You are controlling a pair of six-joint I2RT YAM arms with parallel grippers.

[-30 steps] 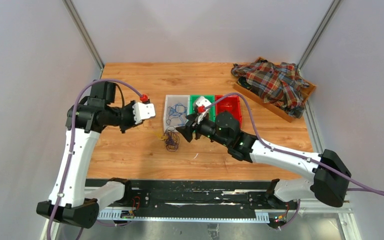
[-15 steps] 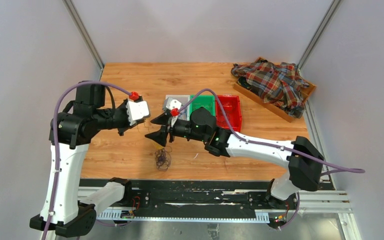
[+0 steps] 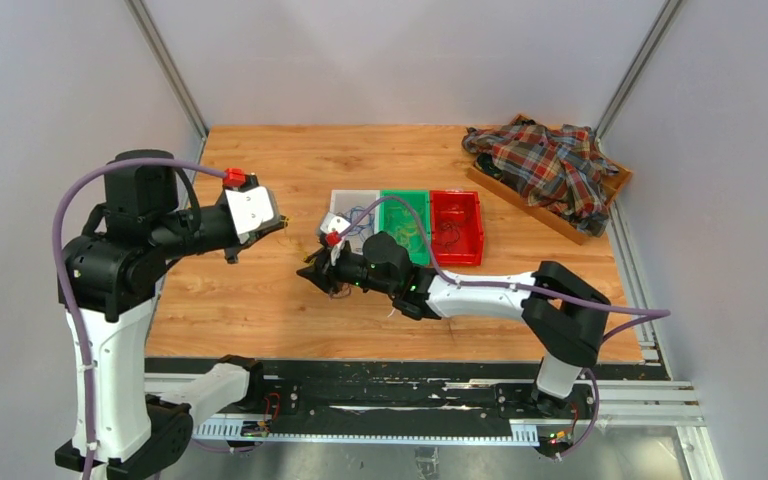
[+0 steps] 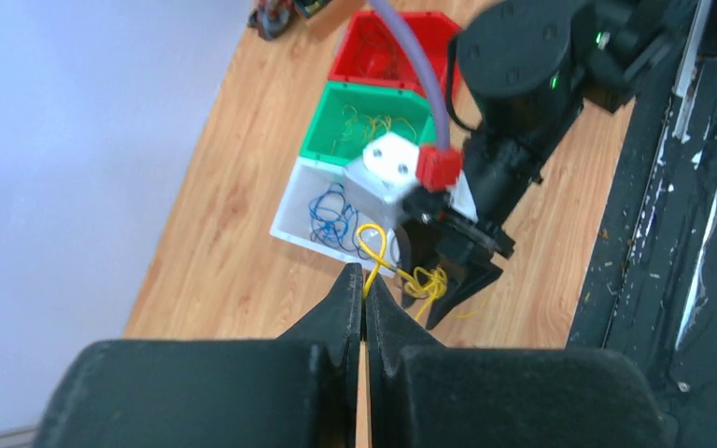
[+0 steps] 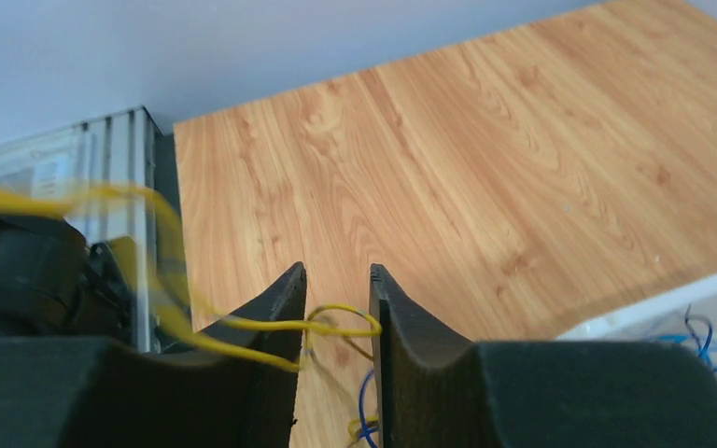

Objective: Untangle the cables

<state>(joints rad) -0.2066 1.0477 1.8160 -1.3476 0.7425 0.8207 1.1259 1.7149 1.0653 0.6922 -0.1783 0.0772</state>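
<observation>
One yellow cable (image 4: 425,280) runs mid-frame. Left pincer (image 4: 365,280) is closed, seemingly on it; right pincer (image 5: 336,280) stands narrowly parted around it.

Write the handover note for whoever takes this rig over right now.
Left tool: shut on a yellow cable, held high.
Right tool: part open, the same cable crossing between its jaws, unclamped.
Where: blue cables in the white bin, yellow ones in the green bin, dark ones in the red bin; a small yellow-and-blue tangle at the right tool.
Done: most strands sorted.
Left: free the tangle, bin each strand.
</observation>
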